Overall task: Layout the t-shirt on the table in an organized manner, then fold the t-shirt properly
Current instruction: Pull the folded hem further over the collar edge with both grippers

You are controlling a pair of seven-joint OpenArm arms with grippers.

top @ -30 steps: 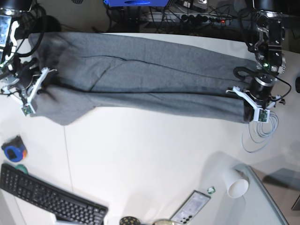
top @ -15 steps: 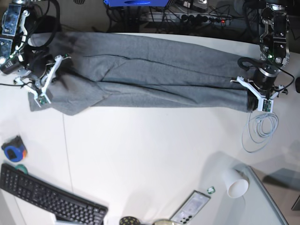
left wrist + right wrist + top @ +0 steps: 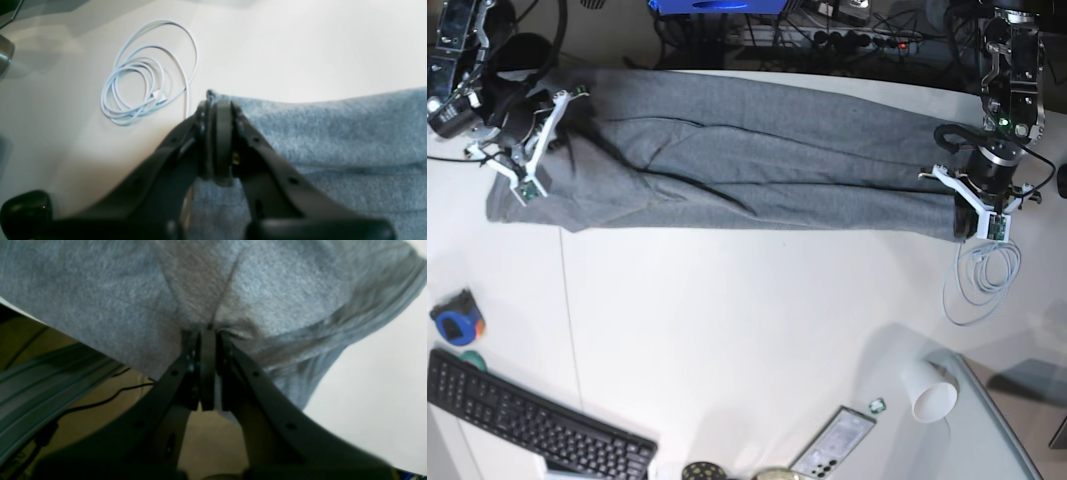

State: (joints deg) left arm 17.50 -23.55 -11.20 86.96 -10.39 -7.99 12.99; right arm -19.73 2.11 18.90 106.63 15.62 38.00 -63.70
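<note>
The t-shirt (image 3: 747, 160) is lying stretched in a long band across the far half of the desk (image 3: 757, 320), running from about nine o'clock to three o'clock in the base view, with its upper edge close to the desk's far rim. It is being held at both ends, seemingly so the cloth stays taut and flat while a lengthwise fold is being set.

The left end effector (image 3: 218, 103) is sitting at the three o'clock end, its jaws pinched narrow on the corner of the fabric right at the edge; that corner grip is probably serving as the anchor. Just beside it, toward five o'clock in the base view, a coiled white cable (image 3: 980, 280) is resting on the desk, near the shirt but apart from it.

The right end effector (image 3: 207, 331) is gripping the nine o'clock end, its jaws closed narrow on a gathered pinch of cloth, from which creases are radiating. That end is looking lifted and bunched, so it likely needs lowering and smoothing before release, or the fold may wrinkle.
</note>
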